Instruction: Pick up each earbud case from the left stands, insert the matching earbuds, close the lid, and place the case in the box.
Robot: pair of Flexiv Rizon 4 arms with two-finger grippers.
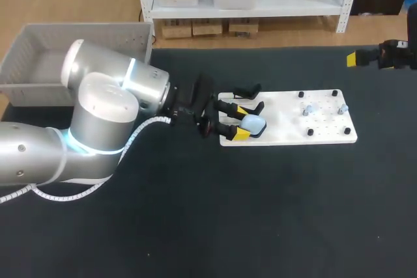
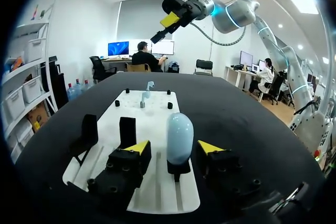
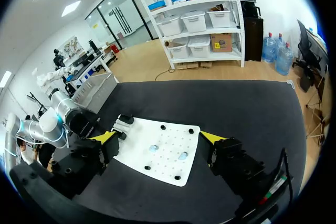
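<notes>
Table point(image 1: 260, 213): black, carrying the whole setup.
Left arm point(image 1: 104, 112): reaching in across the table toward the white board point(image 1: 287, 131).
Box point(image 1: 32, 69): grey, sitting at the far left corner, well apart from the board.
Right gripper point(image 3: 160, 137): hanging over the table's far right side, fingers spread wide with nothing between them.
Left gripper point(image 2: 173, 148): fingers standing apart, flanking the case without pinching it.
Earbud case point(image 2: 179, 137): pale blue, standing upright on its stand at the board's left end.
Earbuds point(image 1: 307, 109): two, resting on the board's right half.
</notes>
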